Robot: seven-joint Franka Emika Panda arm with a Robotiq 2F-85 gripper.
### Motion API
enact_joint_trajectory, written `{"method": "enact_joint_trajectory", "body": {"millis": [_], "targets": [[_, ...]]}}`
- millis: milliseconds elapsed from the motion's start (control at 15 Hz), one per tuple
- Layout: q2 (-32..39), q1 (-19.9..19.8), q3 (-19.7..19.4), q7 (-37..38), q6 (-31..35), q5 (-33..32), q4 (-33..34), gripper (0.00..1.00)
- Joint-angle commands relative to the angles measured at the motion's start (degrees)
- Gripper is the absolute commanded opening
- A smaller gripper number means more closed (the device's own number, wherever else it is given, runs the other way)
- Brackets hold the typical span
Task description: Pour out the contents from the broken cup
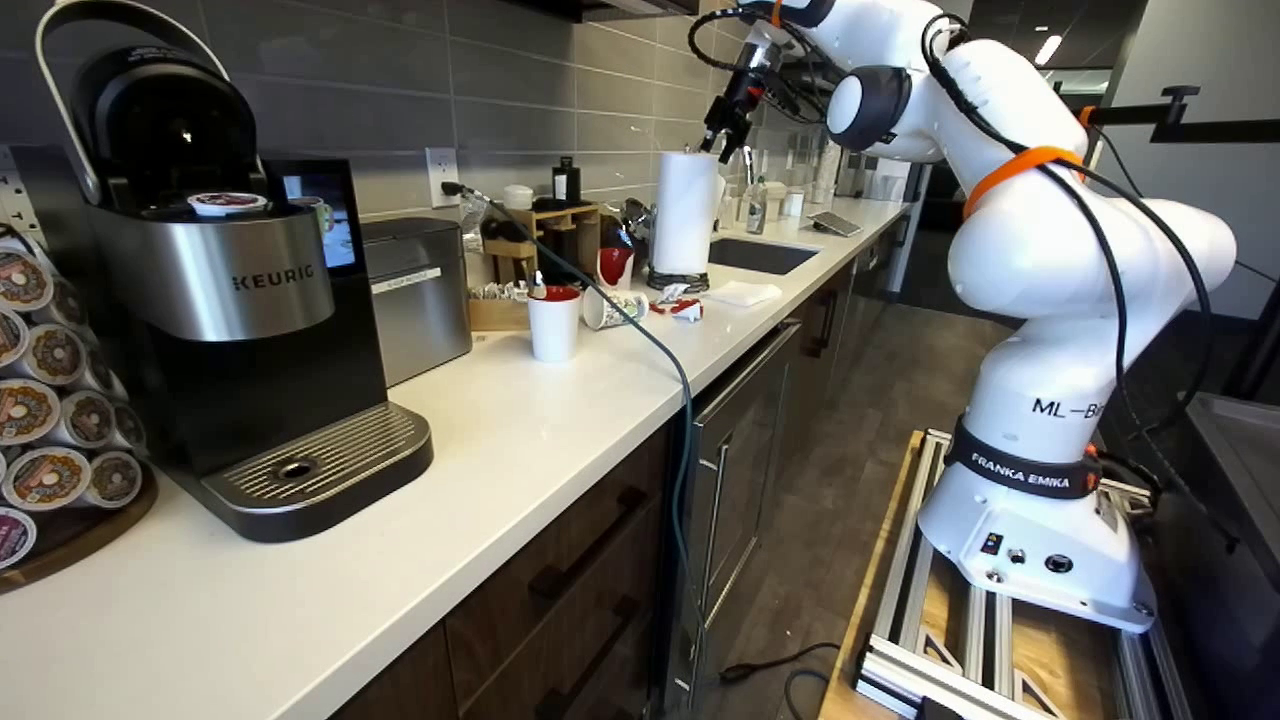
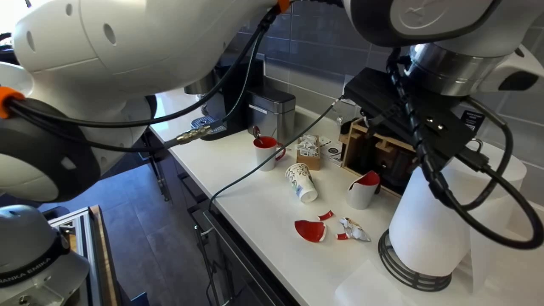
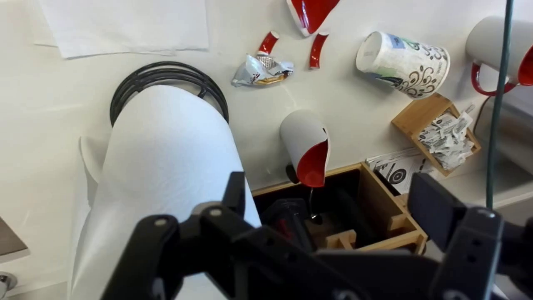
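Observation:
The broken cup is white outside and red inside, with a large piece gone from its wall. It stands upright on the counter in both exterior views [image 1: 614, 268] [image 2: 360, 195] and in the wrist view [image 3: 303, 133]. I see no contents in the visible part of its inside. A red curved shard [image 2: 310, 230] and small red handle pieces [image 2: 326, 215] lie near it, beside a crumpled wrapper [image 2: 355, 231]. My gripper [image 1: 718, 150] is high above the counter, by the top of the paper towel roll. In the wrist view its fingers [image 3: 333, 196] are wide apart with nothing between them.
The paper towel roll [image 2: 437, 221] stands beside the broken cup. A wooden organizer [image 3: 374, 200] is behind the cup. A patterned paper cup [image 2: 302, 182] lies on its side. A whole red-lined mug [image 2: 265, 155] holds a spoon. A cable [image 1: 640, 330] crosses the counter.

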Motion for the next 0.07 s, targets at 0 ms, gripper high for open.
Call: {"method": "enact_joint_trajectory", "body": {"millis": [0], "targets": [[0.00, 0.22, -0.12, 0.03, -0.05, 0.10, -0.01, 1.00]]}}
